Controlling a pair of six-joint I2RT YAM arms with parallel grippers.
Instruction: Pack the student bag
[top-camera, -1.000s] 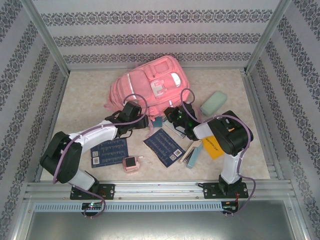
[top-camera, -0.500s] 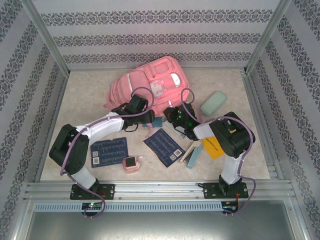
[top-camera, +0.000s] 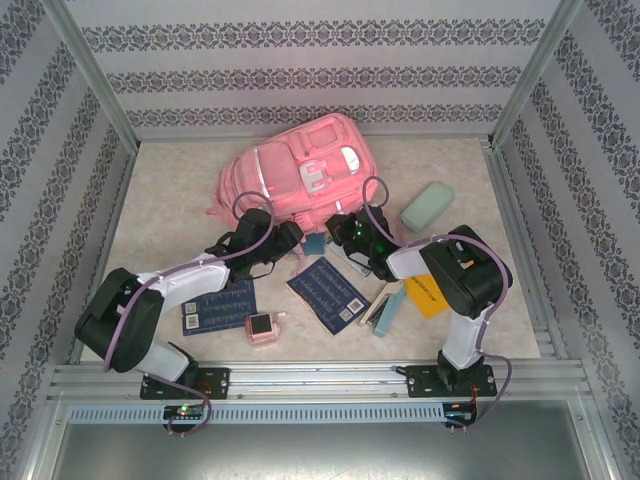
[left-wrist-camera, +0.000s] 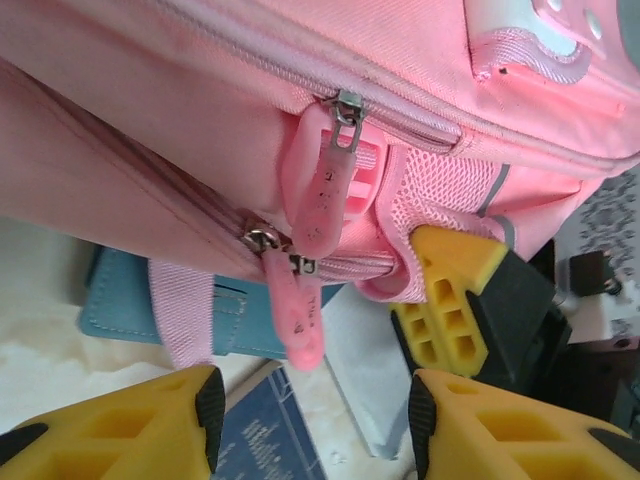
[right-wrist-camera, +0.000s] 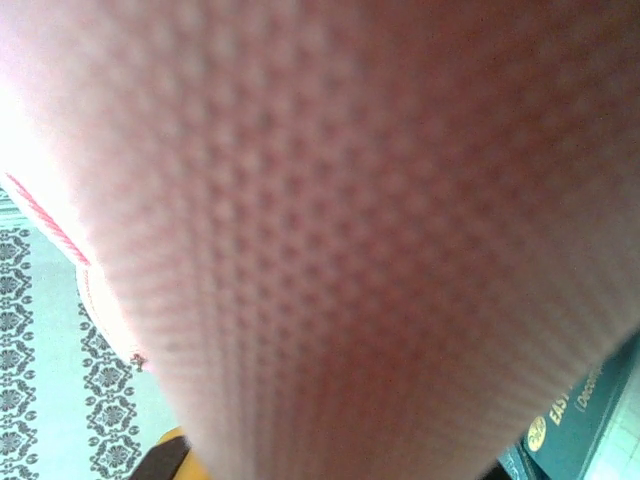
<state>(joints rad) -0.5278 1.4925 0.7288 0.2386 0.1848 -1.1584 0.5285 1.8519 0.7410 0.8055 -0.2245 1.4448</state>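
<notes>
The student bag (top-camera: 290, 170), a big pink backpack, lies at the back middle of the table. In the left wrist view its near edge shows two zips with pink rubber pulls (left-wrist-camera: 305, 320) hanging down. My left gripper (left-wrist-camera: 312, 430) is open just below those pulls, with nothing between its yellow fingers (left-wrist-camera: 170, 425). From above, that left gripper (top-camera: 293, 240) sits at the bag's near edge. My right gripper (top-camera: 338, 228) is shut on the bag's pink mesh side (left-wrist-camera: 425, 195). That mesh (right-wrist-camera: 350, 250) presses close against the right wrist camera.
A teal notebook (left-wrist-camera: 130, 300) lies partly under the bag. Two navy sheets (top-camera: 220, 303) (top-camera: 330, 293), a small pink square gadget (top-camera: 264, 328), a yellow booklet (top-camera: 425, 290), stacked books (top-camera: 385, 308) and a mint case (top-camera: 427, 205) lie around. Metal posts and patterned walls enclose the table.
My left arm pushed toward the bag, then drew back a little, and its jaws narrowed somewhat. The bag hardly moved. The right gripper kept its hold.
</notes>
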